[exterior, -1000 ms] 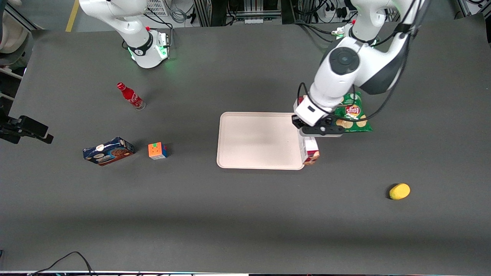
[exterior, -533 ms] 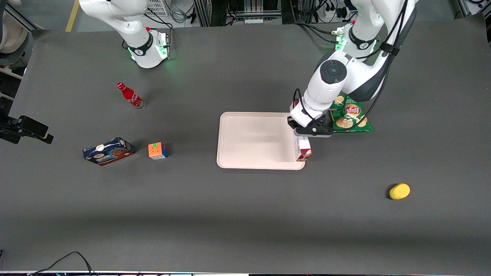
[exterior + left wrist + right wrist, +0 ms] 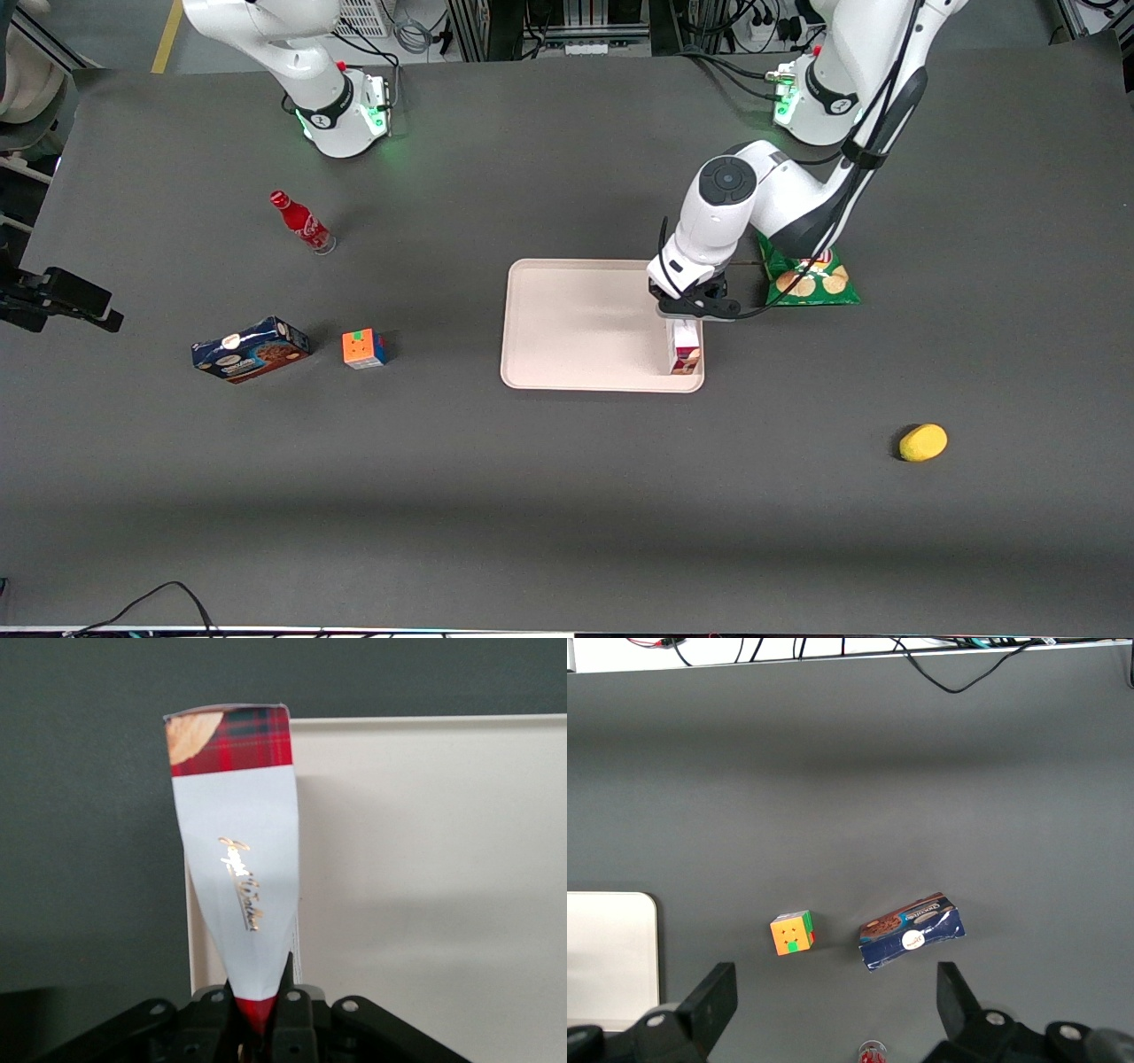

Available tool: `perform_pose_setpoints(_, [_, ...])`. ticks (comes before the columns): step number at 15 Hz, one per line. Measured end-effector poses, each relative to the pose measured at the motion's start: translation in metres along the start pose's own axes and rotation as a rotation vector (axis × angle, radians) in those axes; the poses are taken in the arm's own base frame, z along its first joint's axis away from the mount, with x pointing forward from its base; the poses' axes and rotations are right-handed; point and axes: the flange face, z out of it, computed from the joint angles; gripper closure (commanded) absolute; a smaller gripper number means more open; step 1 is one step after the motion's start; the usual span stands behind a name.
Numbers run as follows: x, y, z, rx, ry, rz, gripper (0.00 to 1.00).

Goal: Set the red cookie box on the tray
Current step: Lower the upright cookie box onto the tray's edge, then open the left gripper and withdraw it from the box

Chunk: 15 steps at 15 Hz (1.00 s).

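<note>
Box now over the tray
Gripper [image 3: 685, 312] (clamped on the box [image 3: 683, 347]) has carried it inward from the tray [image 3: 585, 323] edge, seemingly lower.

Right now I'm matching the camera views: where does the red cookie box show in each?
Front view: red cookie box held in the claw, over the tray edge nearest the chips bag.
Left wrist view: box clamped by the claw, over the tray's rim.
Right wrist view: not visible.
Shared landmark: the tray.
</note>
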Motion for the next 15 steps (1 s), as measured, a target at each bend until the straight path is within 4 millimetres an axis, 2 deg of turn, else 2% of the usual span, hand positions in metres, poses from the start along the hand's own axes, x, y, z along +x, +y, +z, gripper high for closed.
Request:
perform_pose_setpoints(10, [0.008,-0.011,0.015,-0.012,0.015,-0.013,1.0])
perform_pose_setpoints(13, [0.008,-0.01,0.021,-0.017,0.009,-0.012,0.54])
perform_pose_setpoints(14, [0.008,-0.011,0.022,-0.016,0.009,-0.013,0.32])
perform_pose_setpoints(15, [0.009,-0.011,0.023,-0.016,0.009,-0.014,0.0])
